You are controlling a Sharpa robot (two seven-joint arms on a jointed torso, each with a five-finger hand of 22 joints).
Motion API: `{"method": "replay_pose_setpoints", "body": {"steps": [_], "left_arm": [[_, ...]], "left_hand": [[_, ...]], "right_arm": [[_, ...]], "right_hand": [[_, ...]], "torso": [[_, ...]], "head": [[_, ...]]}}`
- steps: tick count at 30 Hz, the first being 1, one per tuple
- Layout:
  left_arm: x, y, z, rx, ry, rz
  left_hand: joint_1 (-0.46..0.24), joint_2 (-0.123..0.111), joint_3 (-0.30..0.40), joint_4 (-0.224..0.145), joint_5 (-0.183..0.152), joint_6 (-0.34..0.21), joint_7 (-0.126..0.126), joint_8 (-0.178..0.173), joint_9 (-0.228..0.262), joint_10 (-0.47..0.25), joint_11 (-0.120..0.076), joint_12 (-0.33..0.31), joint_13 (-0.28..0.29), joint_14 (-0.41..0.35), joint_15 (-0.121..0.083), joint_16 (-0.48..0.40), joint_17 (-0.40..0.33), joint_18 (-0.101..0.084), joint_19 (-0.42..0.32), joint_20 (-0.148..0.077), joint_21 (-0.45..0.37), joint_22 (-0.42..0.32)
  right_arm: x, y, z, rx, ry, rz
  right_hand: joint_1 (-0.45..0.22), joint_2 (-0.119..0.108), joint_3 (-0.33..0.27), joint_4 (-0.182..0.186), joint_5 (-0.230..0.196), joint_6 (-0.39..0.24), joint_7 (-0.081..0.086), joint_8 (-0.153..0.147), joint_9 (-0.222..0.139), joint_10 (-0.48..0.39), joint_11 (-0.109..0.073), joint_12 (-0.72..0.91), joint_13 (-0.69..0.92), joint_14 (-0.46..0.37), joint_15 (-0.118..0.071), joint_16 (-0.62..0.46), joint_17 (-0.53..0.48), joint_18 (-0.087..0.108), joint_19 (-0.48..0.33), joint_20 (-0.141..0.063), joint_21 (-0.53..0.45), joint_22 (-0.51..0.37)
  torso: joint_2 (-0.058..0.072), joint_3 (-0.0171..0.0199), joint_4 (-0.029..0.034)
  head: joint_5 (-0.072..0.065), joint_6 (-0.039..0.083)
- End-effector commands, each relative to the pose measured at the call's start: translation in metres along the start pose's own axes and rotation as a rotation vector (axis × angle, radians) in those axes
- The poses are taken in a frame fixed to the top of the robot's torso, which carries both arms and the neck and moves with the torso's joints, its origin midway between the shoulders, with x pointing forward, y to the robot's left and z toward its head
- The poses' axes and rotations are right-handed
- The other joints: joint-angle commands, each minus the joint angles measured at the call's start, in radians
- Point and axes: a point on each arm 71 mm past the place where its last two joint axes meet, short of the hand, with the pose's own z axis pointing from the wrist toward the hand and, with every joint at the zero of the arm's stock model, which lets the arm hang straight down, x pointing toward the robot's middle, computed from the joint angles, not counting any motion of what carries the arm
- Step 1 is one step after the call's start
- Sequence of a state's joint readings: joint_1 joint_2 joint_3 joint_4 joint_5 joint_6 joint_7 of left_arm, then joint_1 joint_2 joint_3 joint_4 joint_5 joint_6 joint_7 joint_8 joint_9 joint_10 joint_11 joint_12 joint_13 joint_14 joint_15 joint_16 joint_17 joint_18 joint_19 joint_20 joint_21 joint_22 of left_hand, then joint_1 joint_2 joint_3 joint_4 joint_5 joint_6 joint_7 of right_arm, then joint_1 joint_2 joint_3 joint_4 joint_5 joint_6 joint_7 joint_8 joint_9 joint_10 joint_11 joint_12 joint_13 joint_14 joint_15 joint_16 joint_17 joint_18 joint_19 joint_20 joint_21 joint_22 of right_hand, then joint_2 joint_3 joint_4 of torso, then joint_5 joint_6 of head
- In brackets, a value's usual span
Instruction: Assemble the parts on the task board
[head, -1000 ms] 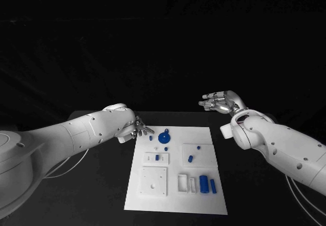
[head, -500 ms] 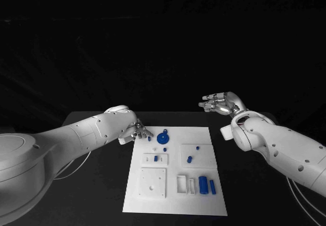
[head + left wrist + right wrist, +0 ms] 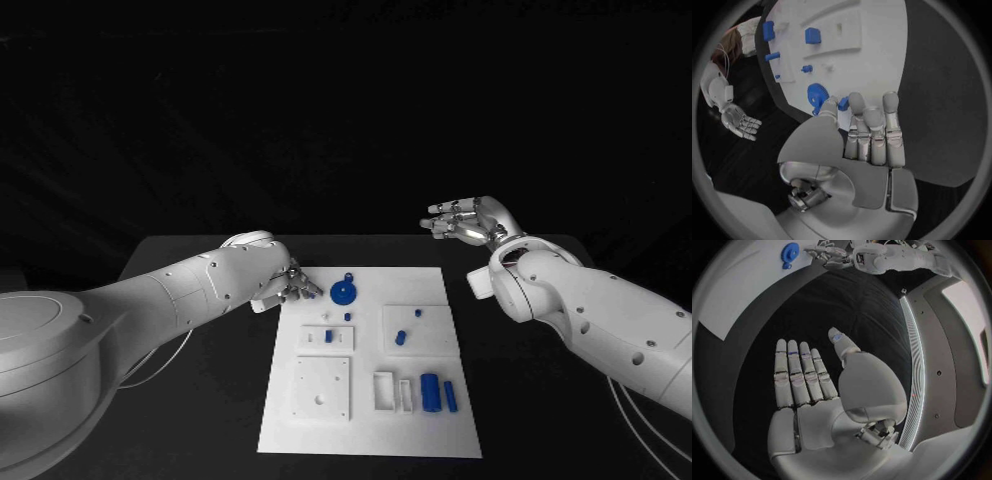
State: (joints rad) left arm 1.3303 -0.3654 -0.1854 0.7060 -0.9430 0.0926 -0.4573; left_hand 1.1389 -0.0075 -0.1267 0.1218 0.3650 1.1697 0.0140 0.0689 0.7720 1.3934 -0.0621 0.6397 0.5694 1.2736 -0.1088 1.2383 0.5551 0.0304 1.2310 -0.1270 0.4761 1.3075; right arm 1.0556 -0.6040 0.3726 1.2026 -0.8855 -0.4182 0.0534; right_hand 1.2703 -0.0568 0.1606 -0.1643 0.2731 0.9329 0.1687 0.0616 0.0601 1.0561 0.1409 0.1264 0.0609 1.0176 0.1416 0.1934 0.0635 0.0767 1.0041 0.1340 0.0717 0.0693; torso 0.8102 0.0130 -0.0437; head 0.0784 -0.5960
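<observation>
I read no writing on the task board (image 3: 433,285). My left hand (image 3: 293,283) hovers at its far left corner, fingers together around nothing, by the blue gear (image 3: 346,293). My left wrist view adds a small blue part (image 3: 843,103) at the fingertips (image 3: 856,100). My right hand (image 3: 464,220) hangs spread, palm bare.

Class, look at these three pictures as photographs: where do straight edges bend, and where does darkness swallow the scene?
Left wrist view: the task board's straight edges curve, fisheye distortion. Right wrist view: the same bending, with the image in a dark circular frame around the right hand. Head view: board edges stay straight, but the background beyond the table is black.
</observation>
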Motion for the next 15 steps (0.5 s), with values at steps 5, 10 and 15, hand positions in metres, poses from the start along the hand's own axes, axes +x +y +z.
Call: {"method": "replay_pose_setpoints", "body": {"steps": [5, 10, 15], "left_arm": [[-0.0002, -0.0030, 0.0003, 0.020, -0.011, -0.008], [-0.0007, -0.0018, 0.0004, 0.019, -0.011, -0.019], [-0.0017, -0.0001, 0.0004, 0.018, -0.014, -0.027]], "left_hand": [[0.004, -0.002, 0.001, 0.001, 0.006, -0.007, -0.003, -0.001, 0.005, -0.006, -0.001, 0.004, -0.002, -0.004, -0.001, 0.002, -0.002, -0.011, -0.005, -0.001, -0.004, 0.017], [0.005, 0.006, -0.003, -0.004, 0.009, -0.007, -0.003, -0.001, 0.006, -0.006, -0.001, 0.003, -0.002, -0.004, -0.001, 0.002, -0.002, -0.011, -0.004, -0.001, -0.004, 0.017], [0.007, 0.014, -0.012, -0.013, 0.016, -0.007, -0.004, -0.001, 0.007, -0.006, -0.001, 0.003, -0.003, -0.004, -0.001, 0.002, -0.003, -0.012, -0.004, -0.001, -0.005, 0.016]], "right_arm": [[0.0015, 0.0014, 0.0004, -0.010, 0.006, 0.001], [0.0014, 0.0011, 0.0005, -0.009, 0.006, 0.001], [0.0013, 0.0009, 0.0005, -0.008, 0.006, 0.001]], "right_hand": [[-0.006, -0.001, -0.002, -0.004, 0.004, -0.002, 0.000, -0.002, 0.000, 0.004, 0.003, -0.004, -0.001, 0.005, 0.003, -0.004, -0.001, 0.005, 0.003, -0.001, -0.001, -0.001], [-0.006, -0.001, -0.002, -0.004, 0.004, -0.002, 0.000, -0.002, 0.000, 0.004, 0.003, -0.004, -0.001, 0.005, 0.003, -0.004, -0.001, 0.005, 0.003, -0.001, -0.001, -0.001], [-0.005, -0.001, -0.002, -0.004, 0.004, -0.002, 0.000, -0.002, 0.000, 0.003, 0.003, -0.004, -0.001, 0.005, 0.003, -0.005, -0.001, 0.005, 0.002, 0.000, -0.001, -0.001]], "torso": [[0.002, 0.0000, -0.0007], [0.001, -0.0001, -0.0010], [0.001, -0.0003, -0.0006]], "head": [[0.000, -0.002], [0.000, -0.003], [-0.001, -0.001]]}}
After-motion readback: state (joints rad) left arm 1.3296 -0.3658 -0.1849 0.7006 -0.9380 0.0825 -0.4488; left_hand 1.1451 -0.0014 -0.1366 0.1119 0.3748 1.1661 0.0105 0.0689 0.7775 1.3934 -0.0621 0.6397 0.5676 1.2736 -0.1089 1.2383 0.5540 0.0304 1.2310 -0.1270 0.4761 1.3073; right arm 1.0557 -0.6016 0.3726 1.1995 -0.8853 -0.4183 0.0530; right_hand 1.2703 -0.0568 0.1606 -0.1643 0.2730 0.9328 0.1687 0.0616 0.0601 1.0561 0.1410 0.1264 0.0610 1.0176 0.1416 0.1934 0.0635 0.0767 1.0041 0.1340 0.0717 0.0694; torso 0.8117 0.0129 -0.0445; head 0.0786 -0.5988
